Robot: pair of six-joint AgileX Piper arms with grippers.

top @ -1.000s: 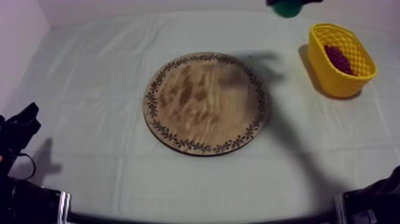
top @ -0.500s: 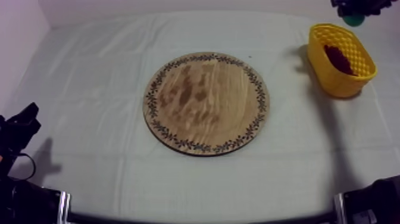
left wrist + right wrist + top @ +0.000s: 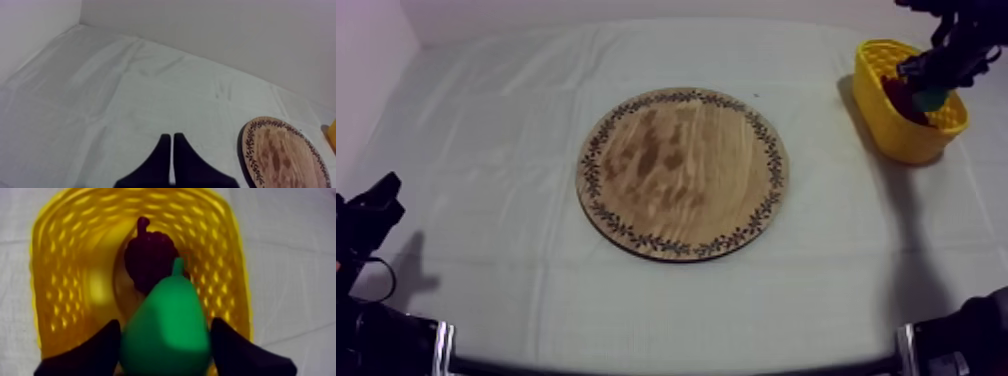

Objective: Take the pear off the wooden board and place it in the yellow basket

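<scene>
Green pear (image 3: 165,333), between the opening right jaws, hangs over the basket (image 3: 896,140) at the table's (image 3: 486,150) far right corner, above the grapes (image 3: 150,255). Best let go inside the rim, lest it bounce out. Left jaws: shut, empty.
</scene>
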